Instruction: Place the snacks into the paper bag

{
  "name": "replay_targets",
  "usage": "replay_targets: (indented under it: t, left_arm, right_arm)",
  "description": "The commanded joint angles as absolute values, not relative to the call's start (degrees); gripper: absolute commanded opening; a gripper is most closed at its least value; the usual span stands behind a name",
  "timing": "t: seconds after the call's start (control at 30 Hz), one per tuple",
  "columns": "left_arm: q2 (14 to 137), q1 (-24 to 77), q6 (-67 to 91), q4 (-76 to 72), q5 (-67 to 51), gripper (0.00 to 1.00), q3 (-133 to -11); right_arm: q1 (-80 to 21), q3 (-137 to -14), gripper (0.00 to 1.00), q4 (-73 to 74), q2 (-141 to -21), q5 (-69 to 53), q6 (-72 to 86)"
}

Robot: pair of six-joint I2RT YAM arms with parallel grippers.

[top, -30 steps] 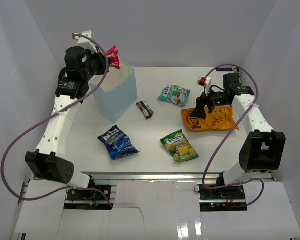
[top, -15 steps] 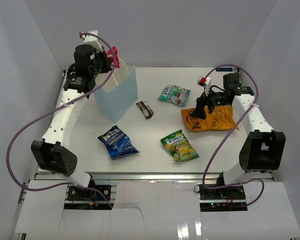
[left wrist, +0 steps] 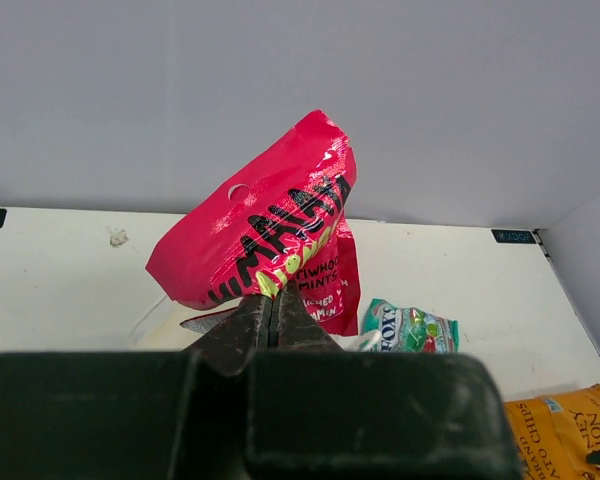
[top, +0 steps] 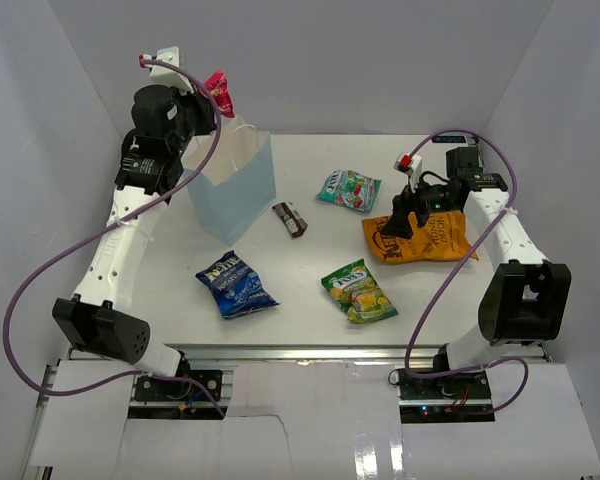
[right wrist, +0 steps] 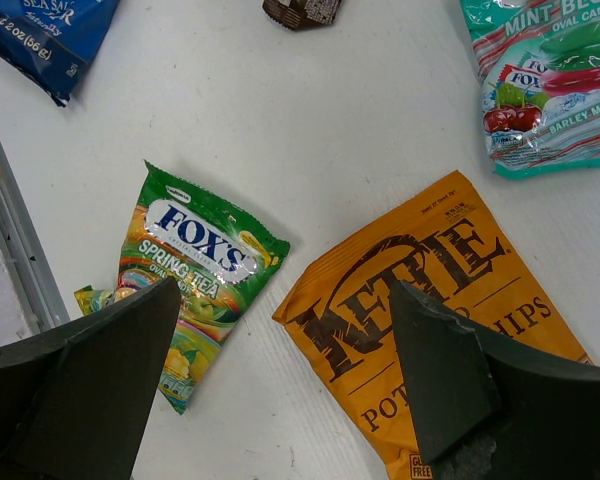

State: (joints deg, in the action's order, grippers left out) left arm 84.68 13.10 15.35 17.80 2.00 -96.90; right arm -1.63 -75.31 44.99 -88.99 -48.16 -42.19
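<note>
My left gripper (top: pixel 208 100) is shut on a bright pink mint packet (top: pixel 218 92), held high over the back rim of the pale blue paper bag (top: pixel 235 195). In the left wrist view the packet (left wrist: pixel 270 225) stands up from the closed gripper (left wrist: pixel 275 300). My right gripper (top: pixel 405 215) hangs open over the left end of the orange crisp bag (top: pixel 425 238); in the right wrist view the open gripper (right wrist: pixel 285 300) straddles the orange bag (right wrist: pixel 430 300) and the green-yellow candy bag (right wrist: pixel 195 270). The blue crisp bag (top: pixel 235 283), green-yellow bag (top: pixel 358 290), teal bag (top: pixel 348 190) and brown bar (top: pixel 290 219) lie flat on the table.
White walls close in the table on the left, back and right. The paper bag stands upright at the back left, its mouth open upward. The loose packets are spread over the middle and right of the table.
The left arm has lifted the pink packet higher and a little to the left above the paper bag. The right arm and the packets on the table have not moved.
</note>
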Motion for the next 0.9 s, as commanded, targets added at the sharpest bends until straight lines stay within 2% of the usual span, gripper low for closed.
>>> replay_targets:
  t: [0.0, 0.37, 0.47, 0.5, 0.57, 0.6, 0.73, 0.87]
  left_arm:
    - [85.95, 13.18, 14.59, 17.4, 3.43, 0.0, -98.09]
    - [90.79, 14.23, 13.36, 17.67, 4.92, 0.02, -95.8]
    - [90.62, 14.5, 13.45, 17.75, 5.8, 0.14, -94.49]
    - [90.53, 14.59, 13.62, 17.84, 5.89, 0.27, -94.22]
    - [90.09, 14.76, 13.97, 17.84, 5.63, 0.38, -93.43]
    - [89.91, 14.77, 14.15, 17.93, 5.19, 0.48, -93.17]
    - [88.6, 14.85, 14.85, 18.81, 4.66, 0.61, -93.25]
    - [87.1, 15.03, 16.25, 21.09, 3.08, 0.66, -96.23]
  right_arm:
    - [-1.84, -75.76, 0.9, 45.44, -88.77, -49.39, -41.92]
    - [-1.76, -74.62, 0.9, 45.26, -88.15, -49.57, -42.27]
    - [-1.85, -74.36, 0.91, 45.35, -87.98, -49.57, -42.36]
    - [-1.85, -74.36, 0.91, 45.35, -87.98, -49.57, -42.54]
    - [-1.85, -74.18, 0.9, 45.35, -87.98, -49.83, -42.63]
    - [-1.76, -74.18, 0.9, 45.44, -87.98, -49.92, -42.63]
    - [-1.85, -74.62, 0.9, 45.53, -88.15, -50.45, -42.71]
    - [-1.85, -75.06, 0.9, 45.44, -88.33, -51.33, -42.28]
